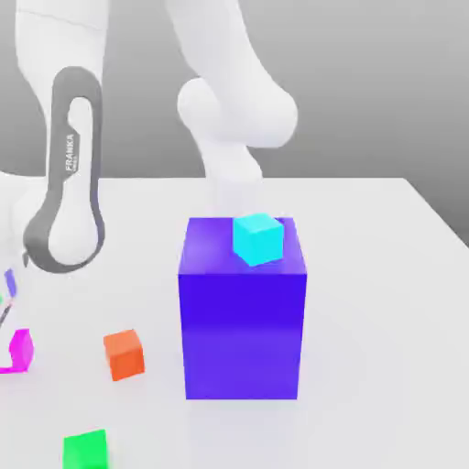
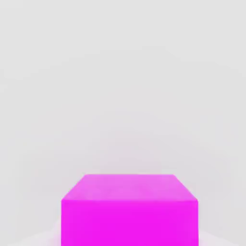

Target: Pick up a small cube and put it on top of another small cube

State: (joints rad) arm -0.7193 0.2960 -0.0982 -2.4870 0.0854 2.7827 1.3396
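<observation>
**Magenta cube at the table's left edge, directly under the hand**

The small magenta cube (image 1: 18, 351) is seen at the far left edge of the exterior view, resting on the white table (image 1: 385, 275) in the near part of the scene and partly cut off by the frame. In the hand view the same cube (image 2: 129, 211) is centred squarely before the camera and very close, one flat face turned toward it, so the cube is judged to lie straight between the fingers rather than off to either side. Being a cube, it has no long axis to be matched.

The gripper (image 1: 7, 291) is glimpsed only as a dark sliver just above the cube at the exterior view's left edge. Its fingers stand a cube's width apart, and from the cube's centred, close position they are judged to be clenched on the cube, though contact itself is not shown.

Just to the right of the magenta cube an orange-red cube (image 1: 124, 354) stands apart from it; a green cube (image 1: 85, 450) lies nearer still. Farther right a large blue-purple block (image 1: 243, 321) rises, with a cyan cube (image 1: 257, 238) on its top. Whichever small cube is meant as the base, the coming move is judged to be a lift and a carry rightward.
</observation>
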